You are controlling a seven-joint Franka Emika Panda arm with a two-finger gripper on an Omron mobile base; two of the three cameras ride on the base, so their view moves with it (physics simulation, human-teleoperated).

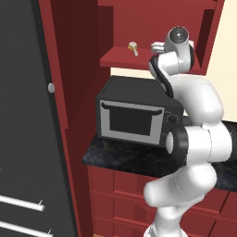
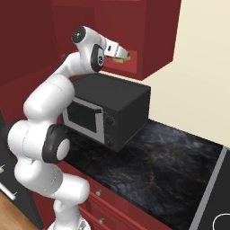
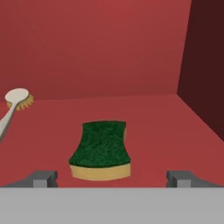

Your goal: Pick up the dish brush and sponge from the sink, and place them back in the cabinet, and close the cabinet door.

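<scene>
Sponge [image 3: 101,150] flat on cabinet [image 3: 166,118] shelf, brush [image 3: 13,105] at 10 o'clock; gripper [image 3: 112,178] wide open, empty — both look stowed, door next.

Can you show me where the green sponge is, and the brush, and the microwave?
sponge [image 3: 101,144], hand view, middle of its green top.
brush [image 3: 16,96], hand view, its round white head.
microwave [image 1: 129,120], left base view, the dark window of its door.

1. The robot arm [image 1: 196,139] is glossy white, built of thick rounded segments.
2. Dark grey bands ring its joints.
3. A round dark cap with a pale centre sits atop the wrist.
4. Two small grey fingertips [image 3: 43,178] end the gripper [image 3: 112,179].
</scene>
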